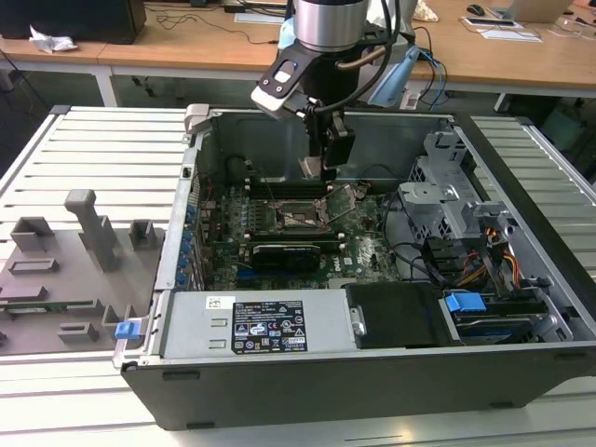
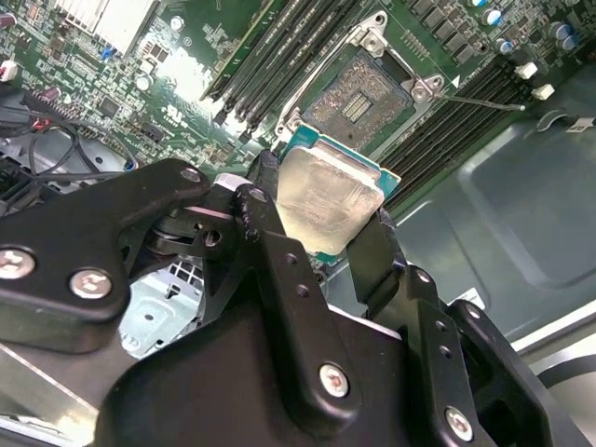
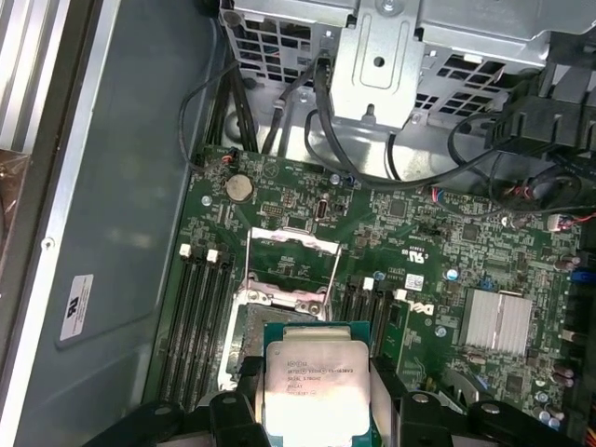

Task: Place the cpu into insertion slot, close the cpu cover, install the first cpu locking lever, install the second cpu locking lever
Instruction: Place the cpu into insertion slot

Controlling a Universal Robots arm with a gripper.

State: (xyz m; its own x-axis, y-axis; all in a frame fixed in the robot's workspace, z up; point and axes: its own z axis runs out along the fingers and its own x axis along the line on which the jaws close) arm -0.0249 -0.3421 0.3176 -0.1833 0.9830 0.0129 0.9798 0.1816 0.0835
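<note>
Black claw [image 2: 324, 212]: closed on the cpu, one finger on each of two opposite edges, so the metal top and the underside go untouched.
Cpu [image 3: 315, 382]: silvery-grey lid with a green board edge showing round it. It hangs clear of the motherboard, not yet seated, and is held roughly flat, probably so that it can meet the socket squarely.
Insertion slot [image 2: 361, 93]: empty, with the dark pin field bare. In the exterior view it lies at about 7 o'clock of the claw, close below it.
Cpu cover [image 3: 279, 296]: stands raised off the socket, which leaves the pin field free to take the chip.
Locking lever [image 2: 475, 101]: a thin metal rod, unlatched and angled away from the socket, as an open cover requires.
Memory slots [image 3: 200, 307]: long black rows flanking the socket on both sides.
Computer case [image 1: 326, 391]: lies on its side with the panel off, so the board faces up toward the arm.
Power supply [image 1: 196, 326]: grey box at 6 o'clock of the slot in the exterior view.
Worktop [image 1: 93, 149]: pale and slatted, it carries the case. A grey fixture tray [image 1: 65, 270] sits at 9 o'clock of the case.
</note>
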